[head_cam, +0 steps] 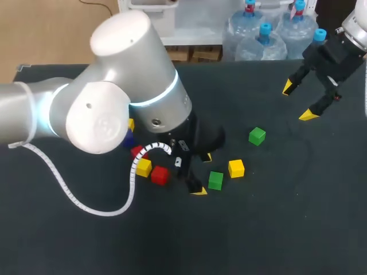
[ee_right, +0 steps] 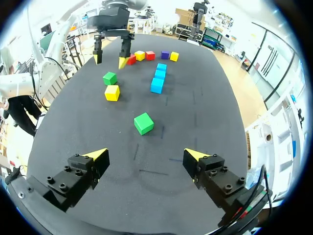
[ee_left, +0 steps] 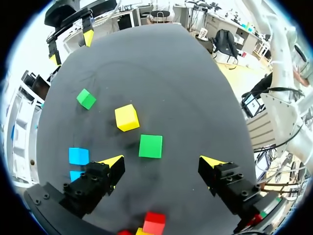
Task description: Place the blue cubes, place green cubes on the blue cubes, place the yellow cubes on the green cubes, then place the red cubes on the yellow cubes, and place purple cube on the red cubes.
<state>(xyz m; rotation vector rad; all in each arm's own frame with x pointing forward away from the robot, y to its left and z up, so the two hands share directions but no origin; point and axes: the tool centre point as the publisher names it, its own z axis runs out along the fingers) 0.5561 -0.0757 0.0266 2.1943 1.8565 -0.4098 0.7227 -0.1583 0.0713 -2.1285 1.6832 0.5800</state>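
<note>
Your three blue cubes [ee_right: 160, 74] lie in a close-set row on the dark table [head_cam: 275, 217]; the right wrist view shows them best, since the left arm hides them in the head view. Past the row's far end sit the purple cube [ee_right: 165, 55] and the end yellow cube [ee_right: 174, 56], side by side; next to them the first red cube [ee_right: 150, 55], the cluster yellow cube [ee_right: 140, 55] and the second red cube [ee_right: 131, 59] form a loose line. Every cube rests singly on the table.

Your left gripper [ee_left: 163, 164] hangs low over the table beside that cluster, with its jaws spread wide and nothing between them. The near green cube [ee_left: 150, 146] lies just ahead of the gap, touching neither finger; the middle yellow cube [ee_left: 126, 117] is a little farther out, and the outer green cube [head_cam: 257, 136] lies beyond that, apart from the rest.

Your right gripper [head_cam: 299, 101] is held above the table's far right part, well apart from the cubes; its jaws also stand apart and hold nothing. In its own wrist view the outer green cube lies ahead of the fingers.
</note>
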